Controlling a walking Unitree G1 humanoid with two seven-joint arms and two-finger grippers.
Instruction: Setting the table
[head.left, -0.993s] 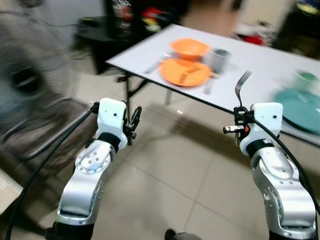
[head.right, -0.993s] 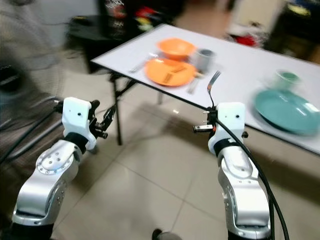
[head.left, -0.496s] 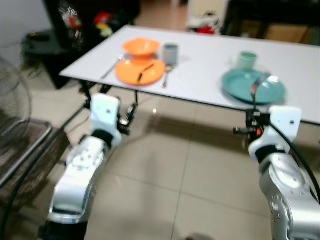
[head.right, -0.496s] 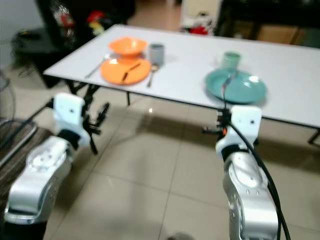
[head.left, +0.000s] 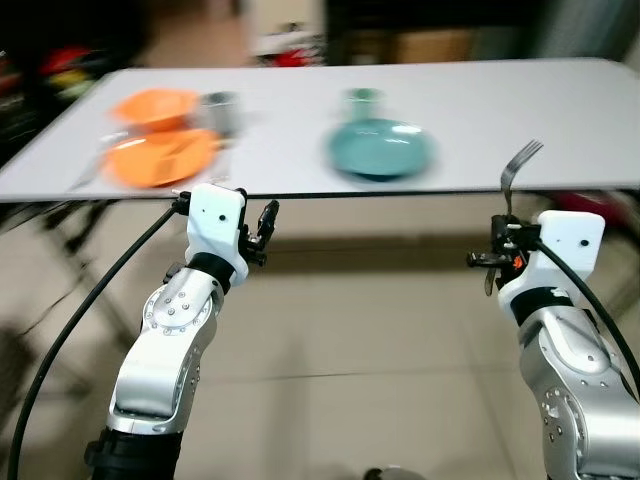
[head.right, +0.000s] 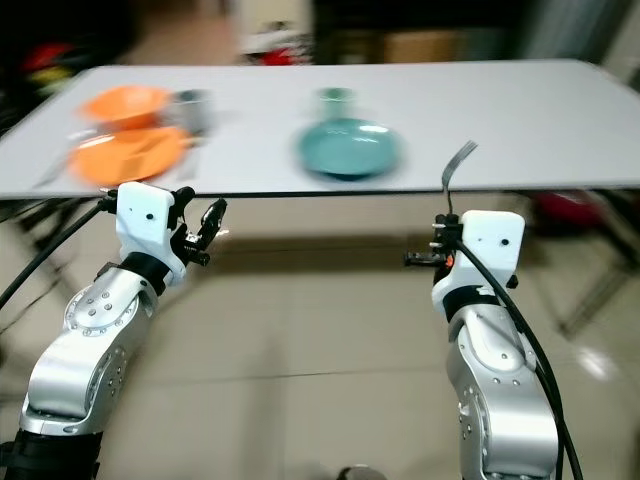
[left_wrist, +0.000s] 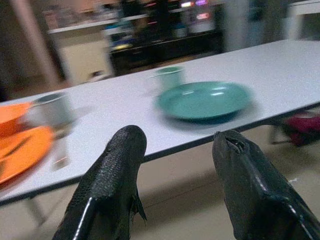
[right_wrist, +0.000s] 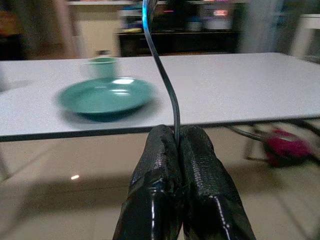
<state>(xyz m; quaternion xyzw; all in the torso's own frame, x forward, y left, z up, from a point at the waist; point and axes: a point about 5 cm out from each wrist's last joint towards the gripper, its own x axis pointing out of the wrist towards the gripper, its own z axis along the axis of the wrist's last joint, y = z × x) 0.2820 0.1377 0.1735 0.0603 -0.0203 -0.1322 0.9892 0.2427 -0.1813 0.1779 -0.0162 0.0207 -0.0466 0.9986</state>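
You had the right gripper (right_wrist: 177, 142) clamped on the handle of a fork (head.left: 519, 165), which stood upright with its tines up, raised in front of the near edge of the white table (head.left: 470, 110), off to the right of the dishes. The left gripper (left_wrist: 175, 150) was raised too, its 2 fingers (left_wrist: 122, 155) spread apart with nothing between them, short of the table's edge. On the table sat a teal plate (head.left: 381, 148) near the middle, with a teal cup (head.left: 361, 101) just behind it. Further to the left lay an orange plate (head.left: 160, 156) with an orange bowl (head.left: 153, 105) behind it and a grey cup (head.left: 221, 108) just beside the bowl; that end of the table was blurred, and you could make out a piece of cutlery beside the orange plate. A tiled floor (head.left: 350, 340) lay below both arms.
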